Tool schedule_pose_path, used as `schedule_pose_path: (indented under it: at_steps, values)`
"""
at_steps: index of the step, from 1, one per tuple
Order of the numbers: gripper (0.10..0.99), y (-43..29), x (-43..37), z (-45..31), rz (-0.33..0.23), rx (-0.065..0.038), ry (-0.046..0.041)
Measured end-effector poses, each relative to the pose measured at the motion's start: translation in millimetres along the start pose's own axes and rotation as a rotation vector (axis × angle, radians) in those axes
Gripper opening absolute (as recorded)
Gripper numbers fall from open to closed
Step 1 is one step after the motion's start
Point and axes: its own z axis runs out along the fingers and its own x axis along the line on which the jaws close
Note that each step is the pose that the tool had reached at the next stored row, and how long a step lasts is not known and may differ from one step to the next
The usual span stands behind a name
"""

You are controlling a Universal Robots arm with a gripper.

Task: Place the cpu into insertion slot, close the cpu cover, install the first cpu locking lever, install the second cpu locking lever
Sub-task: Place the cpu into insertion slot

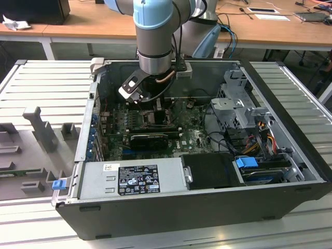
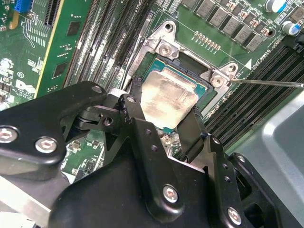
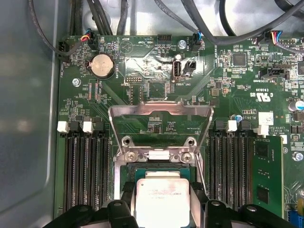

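In the exterior view, the arm is reaching down into the open computer case (image 1: 207, 207) at upper centre of the frame. The gripper (image 1: 155, 106) is hanging over the green motherboard (image 1: 194, 136).

In the second wrist view, the gripper (image 2: 164, 107) is straddling the cpu (image 2: 168, 99). Its two black fingers (image 2: 134, 102) are standing open at opposite edges, not gripping it. The cpu is sitting over the insertion slot (image 2: 159, 71), slightly tilted; whether it is fully seated I cannot tell. A thin locking lever (image 2: 266, 83) is lying free beside the slot.

In the first wrist view, the cpu (image 3: 162, 199) is resting between the fingers (image 3: 127, 192) at the slot (image 3: 156, 167). The cpu cover (image 3: 159, 110) is standing raised behind it, not yet closed.

The chip is likely light, stiff and smooth-topped, with a delicate underside. Its bare edges look the safest hold, and it calls for little force.
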Motion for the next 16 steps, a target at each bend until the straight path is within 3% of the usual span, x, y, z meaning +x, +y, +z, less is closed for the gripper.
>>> schedule_pose_path:
  at_steps: [5, 7, 10, 16]
  values:
    - [0.541, 0.0, 0.0, 0.3, 0.0, 0.0, 0.0004]
    - [0.616, 0.1, 0.1, 0.4, 0.0, 0.0, 0.0004]
    - [0.616, 0.0, 0.4, 0.3, 0.0, 0.0, 0.0005]
    - [0.6, 0.6, 0.5, -6.5, 0.0, 0.001, 0.0004]
